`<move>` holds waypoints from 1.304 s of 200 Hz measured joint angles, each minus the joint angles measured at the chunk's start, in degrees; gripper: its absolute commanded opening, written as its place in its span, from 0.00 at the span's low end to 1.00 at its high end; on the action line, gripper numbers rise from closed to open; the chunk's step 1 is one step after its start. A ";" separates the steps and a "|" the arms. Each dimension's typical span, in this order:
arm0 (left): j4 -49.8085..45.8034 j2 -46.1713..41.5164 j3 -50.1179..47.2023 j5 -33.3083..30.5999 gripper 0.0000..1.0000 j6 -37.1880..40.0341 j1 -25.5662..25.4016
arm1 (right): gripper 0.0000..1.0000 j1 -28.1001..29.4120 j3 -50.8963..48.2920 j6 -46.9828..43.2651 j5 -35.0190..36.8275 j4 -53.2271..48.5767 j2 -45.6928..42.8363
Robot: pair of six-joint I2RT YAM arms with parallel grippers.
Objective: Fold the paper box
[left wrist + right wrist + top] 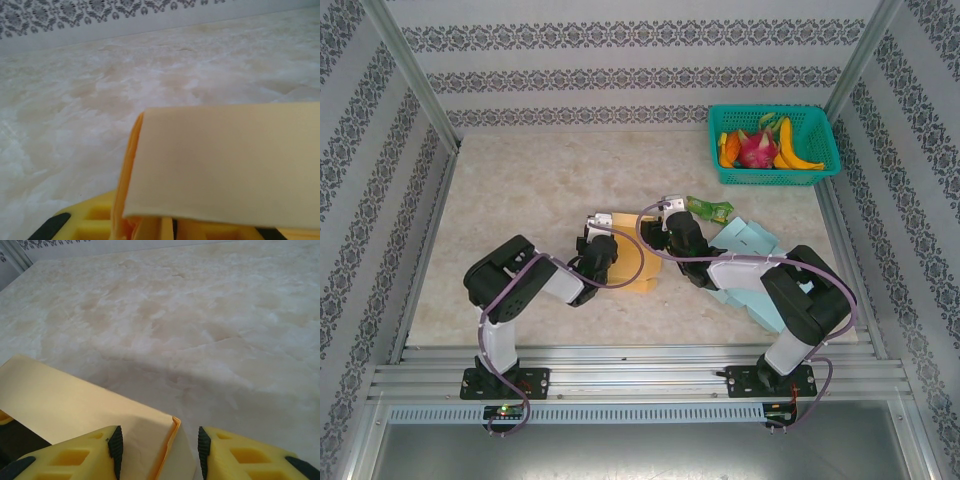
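Box: the paper box sits mid-tabletop, between both arms.
Right end effector: part shut, straddling the box's top edge.
Left end effector: under a flap; I can't tell its grip.
Risk: if I close off-centre, the wall may crease or the box may skid.

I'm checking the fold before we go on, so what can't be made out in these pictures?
- Jaws of the left gripper: in the left wrist view a panel of the yellow box lies over them; too small in the top view.
- The light blue sheet: partly under the right arm, top view.
- Whole shape of the yellow box: cut off by frame edges in both wrist views.
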 measured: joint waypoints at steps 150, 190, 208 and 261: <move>-17.51 -31.41 -13.92 10.40 0.51 -7.54 0.00 | 0.46 0.20 -0.02 2.38 2.38 -0.15 0.00; -31.63 -42.95 -14.16 8.04 0.54 -17.05 0.00 | 0.47 0.57 0.00 3.96 4.39 -0.35 0.00; -36.83 -44.78 -14.38 8.92 0.58 -21.53 0.00 | 0.47 0.57 0.00 4.55 5.09 -0.37 0.04; -39.01 -47.23 -22.62 18.86 0.61 -33.79 0.00 | 0.47 0.57 0.04 5.84 5.49 -0.24 0.28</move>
